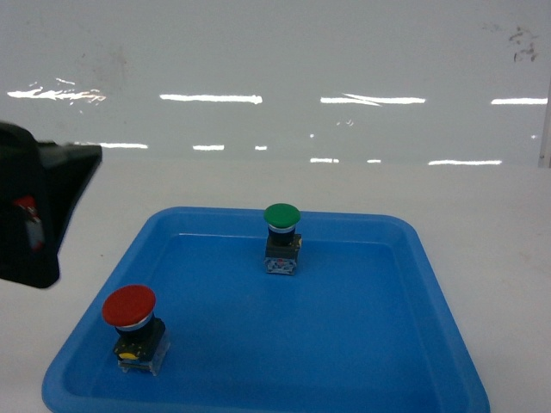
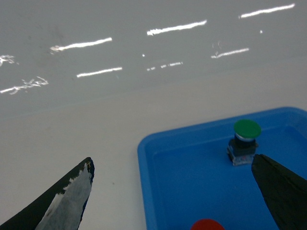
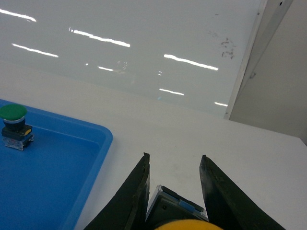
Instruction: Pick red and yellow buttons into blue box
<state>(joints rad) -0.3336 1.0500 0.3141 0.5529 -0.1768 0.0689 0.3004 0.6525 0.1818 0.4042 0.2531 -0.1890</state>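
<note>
While the white table (image 1: 508, 258) lies bare around the shallow blue tray (image 1: 430, 292), the red button (image 1: 131, 317) stands near its front-left rim. Left gripper (image 2: 172, 191) hangs wide open; right gripper (image 3: 173, 189) clamps the yellow button (image 3: 184, 218) off the tray's right.

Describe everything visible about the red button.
The red button has a wide glossy red mushroom cap, a silver collar beneath it, and a black-and-clear blocky base with a yellow spot on its front. It stands upright in the near-left corner of the shallow blue tray, apart from the green button. No gripper touches it.
</note>
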